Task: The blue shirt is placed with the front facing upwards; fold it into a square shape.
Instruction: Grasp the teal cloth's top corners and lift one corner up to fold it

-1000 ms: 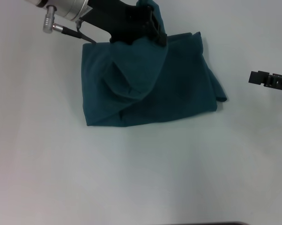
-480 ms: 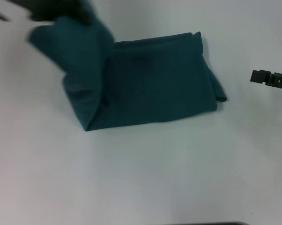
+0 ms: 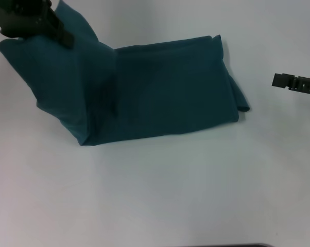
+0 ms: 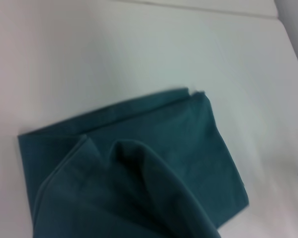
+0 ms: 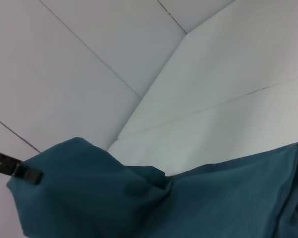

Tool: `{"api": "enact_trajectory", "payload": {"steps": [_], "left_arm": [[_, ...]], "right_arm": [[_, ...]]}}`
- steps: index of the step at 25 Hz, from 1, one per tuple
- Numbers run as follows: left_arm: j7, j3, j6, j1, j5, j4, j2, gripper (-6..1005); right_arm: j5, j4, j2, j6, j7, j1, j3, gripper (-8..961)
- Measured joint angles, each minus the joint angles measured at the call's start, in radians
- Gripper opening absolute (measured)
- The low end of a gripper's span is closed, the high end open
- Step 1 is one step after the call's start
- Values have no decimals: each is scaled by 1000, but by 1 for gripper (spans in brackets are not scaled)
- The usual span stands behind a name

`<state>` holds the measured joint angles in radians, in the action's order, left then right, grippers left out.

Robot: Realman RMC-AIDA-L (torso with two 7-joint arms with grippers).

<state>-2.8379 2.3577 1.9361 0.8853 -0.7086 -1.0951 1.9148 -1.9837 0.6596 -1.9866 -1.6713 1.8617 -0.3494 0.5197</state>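
Swung leftward off the folded stack, carrying a flap of the blue shirt [image 3: 165,92] outward. Left gripper [image 3: 34,20] pinched that flap, apparently to unfold and relay it; right gripper [image 3: 294,84] idled at the counter [image 3: 196,195] edge, opening indiscernible.

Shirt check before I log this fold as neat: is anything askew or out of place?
Yes. The shirt is no tidy square: the left gripper holds its left part lifted off the table, and a loose flap sticks out at the right corner. The right gripper hangs apart.
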Motion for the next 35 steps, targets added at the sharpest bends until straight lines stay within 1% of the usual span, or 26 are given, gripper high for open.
{"api": "enact_trajectory", "payload": {"steps": [4,12,16,19,22,26,28,31,35], "left_arm": [[9,18,18,2,0,0,-10,58],[18,53,6,-35,-6,-1,-18,58],[24,58,-2,-54,-6,5,-16,58],[30,76,-3,-69,-7,3,-15,58],[42,117,1,-73,-9,1,-16,58],[55,161,13,-74,-16,0,-25,58],[59,179,21,-73,-29,0,-32,58],[60,192,28,-75,-56,0,-40,57],[63,206,29,-74,-71,1,-47,57]], "right_arm": [[-2,0,-4,6,-2,-2,0,840],[-11,0,-6,20,-1,-7,3,841],[-33,0,-8,40,2,-9,5,834],[-35,-1,-17,42,-3,-15,6,825],[-38,-1,-39,44,-28,-41,25,815],[-38,-41,-92,86,-74,-129,68,802],[-34,-123,-107,146,-128,-199,90,795],[-34,-303,-106,261,-224,-311,123,786],[-33,-415,-113,362,-248,-422,173,773]]}}
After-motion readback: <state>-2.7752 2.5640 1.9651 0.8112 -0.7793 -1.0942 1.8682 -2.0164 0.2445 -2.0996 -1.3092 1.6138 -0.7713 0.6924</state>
